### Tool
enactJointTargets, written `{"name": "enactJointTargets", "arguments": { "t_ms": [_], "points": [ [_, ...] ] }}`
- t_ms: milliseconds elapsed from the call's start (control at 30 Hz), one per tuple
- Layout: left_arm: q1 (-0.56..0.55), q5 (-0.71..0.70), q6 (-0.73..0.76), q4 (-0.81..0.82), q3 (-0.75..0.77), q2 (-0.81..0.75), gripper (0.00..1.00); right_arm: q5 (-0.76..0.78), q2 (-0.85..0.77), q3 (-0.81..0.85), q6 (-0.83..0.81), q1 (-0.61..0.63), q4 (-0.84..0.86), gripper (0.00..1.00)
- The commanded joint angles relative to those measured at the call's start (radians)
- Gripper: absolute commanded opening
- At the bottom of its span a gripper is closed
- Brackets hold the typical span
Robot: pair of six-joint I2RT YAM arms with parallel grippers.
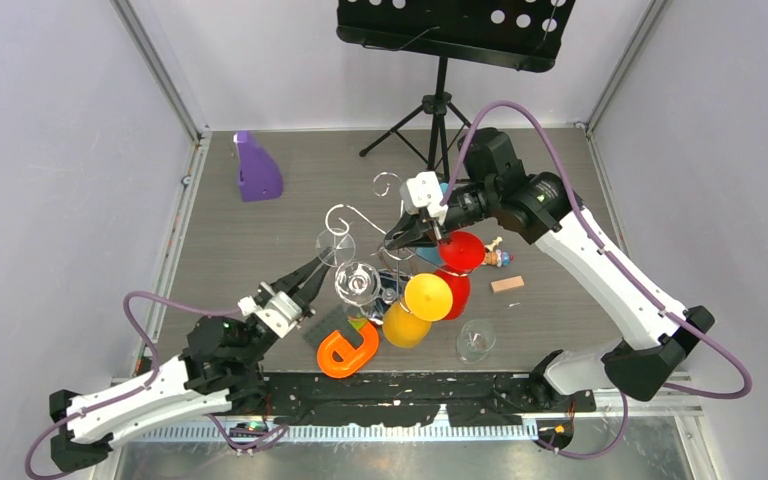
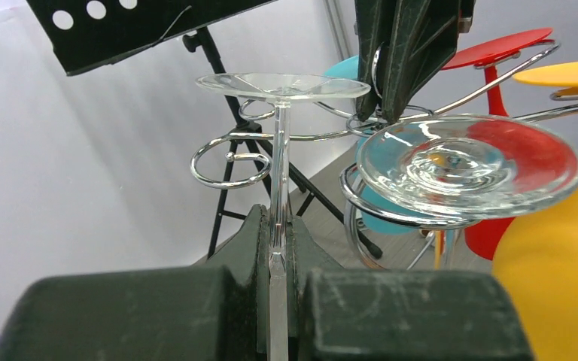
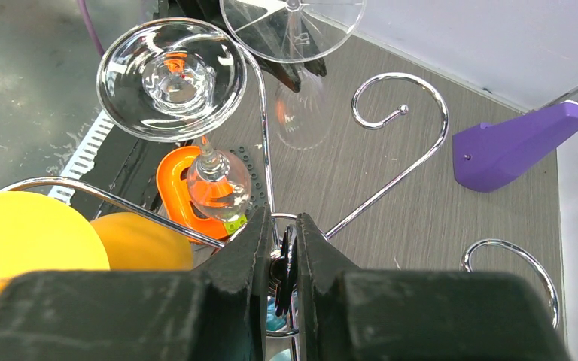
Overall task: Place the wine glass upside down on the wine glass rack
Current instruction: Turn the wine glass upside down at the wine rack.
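Note:
My left gripper (image 1: 312, 275) (image 2: 278, 218) is shut on the thin stem of a clear wine glass (image 2: 279, 150). The glass is upside down, its round foot (image 1: 335, 247) uppermost and its bowl (image 3: 301, 113) below. It hangs just beside an empty curled arm (image 3: 399, 113) of the chrome wine glass rack (image 1: 360, 215), left of the rack's middle. My right gripper (image 1: 397, 240) (image 3: 282, 226) is shut on the hub at the top of the rack's post. Another clear glass (image 3: 171, 79) (image 2: 470, 164) hangs upside down in a neighbouring arm.
Red (image 1: 460, 250), yellow (image 1: 428, 296) and blue (image 1: 405, 326) glasses hang on the rack's right side. A clear glass (image 1: 476, 340) stands on the table at front right. An orange piece (image 1: 346, 352), a purple block (image 1: 256, 168) and a black music stand (image 1: 440, 110) are nearby.

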Motion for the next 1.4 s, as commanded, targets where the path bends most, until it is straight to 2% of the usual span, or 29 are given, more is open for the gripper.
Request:
{"name": "enactJointTargets", "arguments": {
  "t_ms": [0, 233, 467, 633, 800, 1067, 1367],
  "points": [
    [0.058, 0.068, 0.027, 0.072, 0.041, 0.018, 0.0, 0.032, -0.026, -0.021, -0.043, -0.006, -0.044, 0.05],
    [0.238, 0.28, -0.108, 0.008, 0.068, 0.061, 0.0, 0.038, -0.042, -0.035, -0.037, -0.006, -0.032, 0.05],
    [0.276, 0.403, -0.134, -0.059, 0.112, 0.111, 0.0, 0.041, -0.042, -0.045, -0.031, -0.007, -0.024, 0.06],
    [0.295, 0.452, -0.157, -0.045, 0.112, 0.154, 0.0, 0.041, -0.043, -0.045, -0.027, -0.006, -0.023, 0.05],
    [0.365, 0.532, -0.198, -0.033, 0.127, 0.211, 0.0, 0.041, -0.048, -0.047, -0.027, -0.006, -0.024, 0.05],
    [0.459, 0.52, -0.272, 0.092, 0.113, 0.266, 0.0, 0.046, -0.053, -0.057, -0.026, -0.006, -0.017, 0.05],
    [0.564, 0.531, -0.438, 0.249, 0.062, 0.303, 0.0, 0.072, -0.061, -0.068, -0.021, -0.006, -0.008, 0.05]
  ]
}}
